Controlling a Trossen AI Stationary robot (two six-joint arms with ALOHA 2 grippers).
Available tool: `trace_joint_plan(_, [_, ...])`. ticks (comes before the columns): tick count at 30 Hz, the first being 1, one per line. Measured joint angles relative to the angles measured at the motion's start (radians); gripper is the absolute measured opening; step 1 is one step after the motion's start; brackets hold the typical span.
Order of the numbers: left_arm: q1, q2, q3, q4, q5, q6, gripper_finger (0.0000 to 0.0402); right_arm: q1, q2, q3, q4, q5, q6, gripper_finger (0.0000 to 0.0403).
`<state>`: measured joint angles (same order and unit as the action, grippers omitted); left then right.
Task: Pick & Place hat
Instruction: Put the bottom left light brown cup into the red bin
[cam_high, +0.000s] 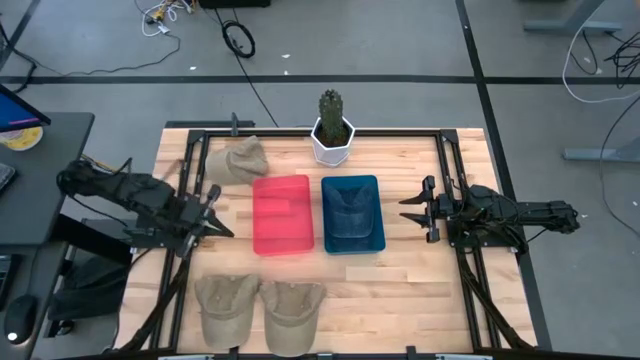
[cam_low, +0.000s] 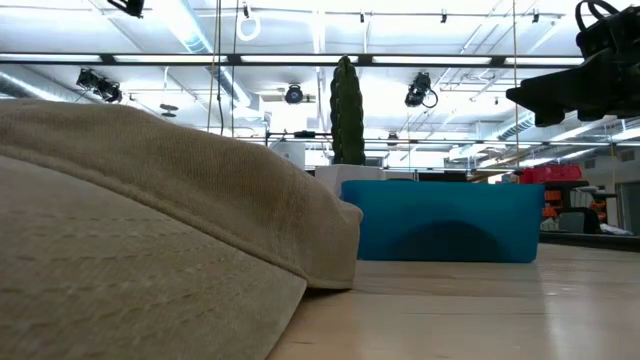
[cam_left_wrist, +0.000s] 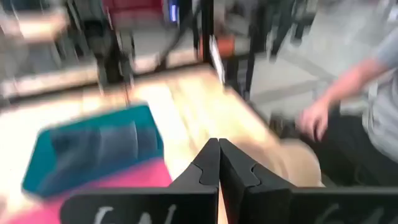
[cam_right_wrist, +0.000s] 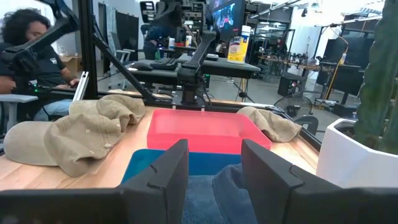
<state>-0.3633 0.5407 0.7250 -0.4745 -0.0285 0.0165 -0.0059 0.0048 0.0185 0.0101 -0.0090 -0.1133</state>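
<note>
Hats first: I count three crumpled khaki fabric caps on my pale wooden slat table (cam_high: 400, 290), two side by side at the near edge (cam_high: 227, 308) (cam_high: 291, 312) and one at the far edge (cam_high: 240, 160), left of the white potted cactus (cam_high: 332, 128). A dark blue cap (cam_high: 352, 212) lies in the teal plastic bin (cam_high: 377, 190), beside the red plastic bin (cam_high: 281, 214). My left gripper (cam_high: 222, 229) hovers left of the red bin, fingers pressed together on nothing (wrist view confirms). My right gripper (cam_high: 412, 210) waits right of the teal bin, fingers apart, empty.

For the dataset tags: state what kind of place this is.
Probably a robotics lab or workshop: a wooden table inside a black frame, cables on the grey floor, and desks with monitors behind it.
</note>
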Motion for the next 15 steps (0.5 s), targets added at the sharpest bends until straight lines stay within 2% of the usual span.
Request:
trace_joint_plan(7, [-0.144,0.287,0.261,-0.338,-0.164,-0.210,0.0001,0.000,0.000,0.000,0.000,0.000,0.000,0.0153])
trace_joint_plan(11, [-0.249,0.404,0.364,-0.504,-0.276,-0.397,0.0001,0.000,0.000,0.000,0.000,0.000,0.000,0.0153])
trace_joint_plan(15, [-0.372,0.503,0.429,-0.601,-0.322,-0.596,0.0001,0.000,0.000,0.000,0.000,0.000,0.000,0.0153])
